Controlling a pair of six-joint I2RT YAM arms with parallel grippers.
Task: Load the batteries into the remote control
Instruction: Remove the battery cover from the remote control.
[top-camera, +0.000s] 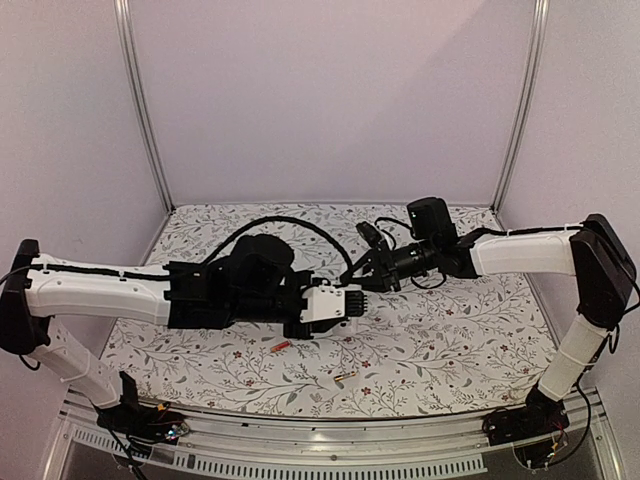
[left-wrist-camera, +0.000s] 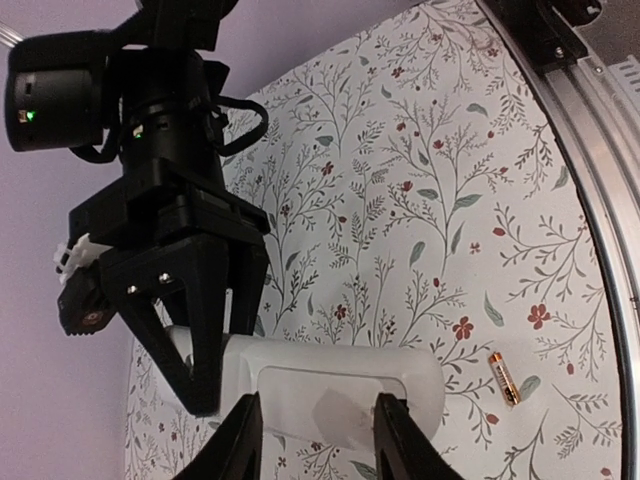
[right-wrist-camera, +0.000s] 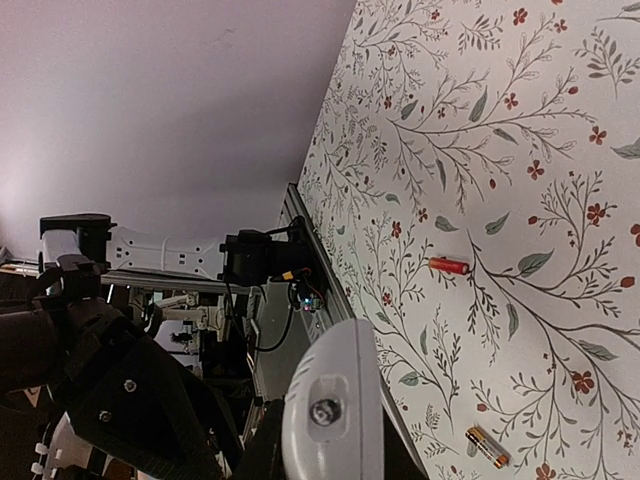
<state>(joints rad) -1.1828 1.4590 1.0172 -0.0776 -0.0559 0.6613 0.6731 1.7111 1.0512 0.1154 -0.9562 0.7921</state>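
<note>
The white remote control (top-camera: 335, 303) hangs above the table's middle, between both arms. My right gripper (top-camera: 363, 283) is shut on one end of it; its black fingers (left-wrist-camera: 205, 330) clamp that end in the left wrist view. The remote's plain back with its cover panel (left-wrist-camera: 330, 385) faces my left gripper (left-wrist-camera: 318, 400), whose jaws stand apart, one tip at each side of the panel. Whether the tips touch it I cannot tell. In the right wrist view the remote's rounded end (right-wrist-camera: 335, 410) fills the jaws. The red battery (top-camera: 281, 346) and the dark, orange-tipped battery (top-camera: 346, 377) lie on the cloth nearer the front edge.
A floral cloth (top-camera: 450, 340) covers the table. A metal rail (left-wrist-camera: 590, 200) runs along its near edge, with the arm bases (top-camera: 525, 425) bolted there. Walls and upright posts (top-camera: 145, 110) close the back and sides. Black cables (top-camera: 300, 225) loop behind the left gripper.
</note>
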